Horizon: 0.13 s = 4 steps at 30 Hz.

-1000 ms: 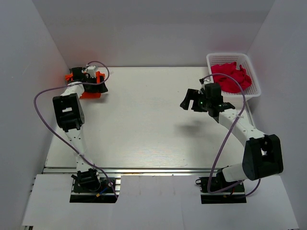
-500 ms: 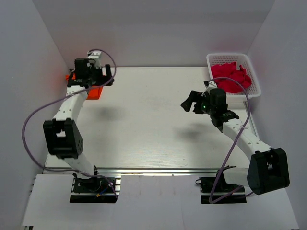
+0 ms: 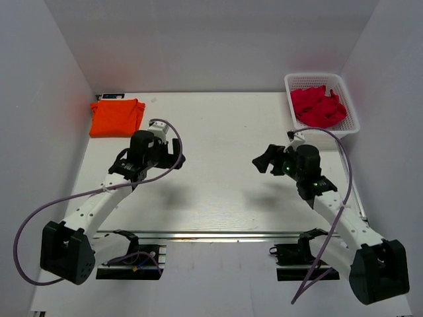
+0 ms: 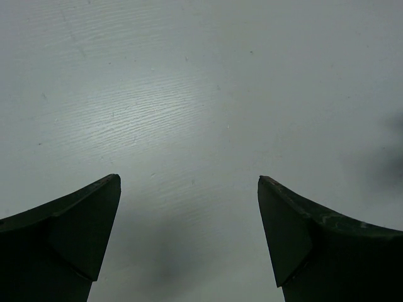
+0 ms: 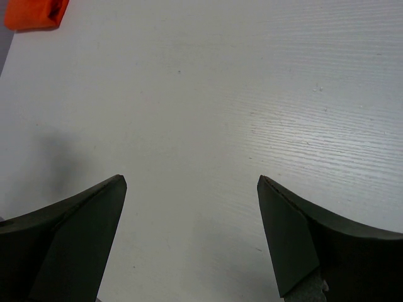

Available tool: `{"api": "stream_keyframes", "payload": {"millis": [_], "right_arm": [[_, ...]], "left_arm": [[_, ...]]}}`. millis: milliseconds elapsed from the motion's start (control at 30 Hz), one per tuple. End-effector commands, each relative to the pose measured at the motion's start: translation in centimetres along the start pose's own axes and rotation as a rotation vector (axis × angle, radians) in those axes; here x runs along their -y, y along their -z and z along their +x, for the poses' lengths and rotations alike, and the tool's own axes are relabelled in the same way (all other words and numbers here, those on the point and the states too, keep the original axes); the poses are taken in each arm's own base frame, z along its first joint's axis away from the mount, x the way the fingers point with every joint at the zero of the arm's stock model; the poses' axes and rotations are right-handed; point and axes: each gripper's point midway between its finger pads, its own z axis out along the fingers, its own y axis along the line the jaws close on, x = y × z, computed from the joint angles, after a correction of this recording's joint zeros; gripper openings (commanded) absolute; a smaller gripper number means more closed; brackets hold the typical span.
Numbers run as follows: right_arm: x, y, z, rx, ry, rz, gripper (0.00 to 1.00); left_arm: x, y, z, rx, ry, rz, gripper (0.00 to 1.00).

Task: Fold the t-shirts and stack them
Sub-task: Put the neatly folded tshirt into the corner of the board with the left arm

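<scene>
Left tool (image 3: 173, 158): its jaws are standing wide with nothing between them; its wrist camera is showing its dark fingers (image 4: 63, 239) over bare surface (image 3: 218, 125).
Right tool (image 3: 263, 160): it is also gaping wide and carrying nothing; its fingers (image 5: 302, 239) are framing bare surface in its wrist view.
Change, left arm: a second ago it was reaching over the orange t-shirt (image 3: 117, 117); it is now hanging above the middle, well to the left of the basket (image 3: 317, 76) and nearer the arm bases than it.
Change, right arm: its tool is now sitting a little further from the basket, to the basket's left and on its near side, pointing away from it.
Change, orange t-shirt: it is now lying fully uncovered, folded flat into a neat rectangle, with no arm over it.
Orange t-shirt, place: it is resting far to the left of the basket, across the whole width, along the same far edge.
Basket: the white mesh basket is sitting in the far right corner.
Basket contents: red t-shirts (image 3: 317, 107) are lying crumpled and unfolded inside, filling most of it.
</scene>
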Motion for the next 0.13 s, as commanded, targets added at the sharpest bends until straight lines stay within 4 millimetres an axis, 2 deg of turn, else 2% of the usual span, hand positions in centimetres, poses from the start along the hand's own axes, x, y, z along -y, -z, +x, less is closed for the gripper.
{"api": "stream_keyframes", "payload": {"millis": [0, 33, 100], "right_arm": [[-0.4, 0.6, -0.8, 0.062, 0.045, -0.026, 0.90], [-0.4, 0.7, -0.8, 0.065, 0.048, -0.027, 0.90], [-0.3, 0.9, -0.9, 0.075, 0.054, -0.018, 0.90]], "left_arm": [[0.5, 2.1, -2.0, 0.094, 0.013, -0.019, 1.00], [0.8, 2.4, -3.2, 0.141, 0.008, -0.007, 1.00], [1.5, 2.7, -3.1, 0.151, 0.000, 0.022, 1.00]]}}
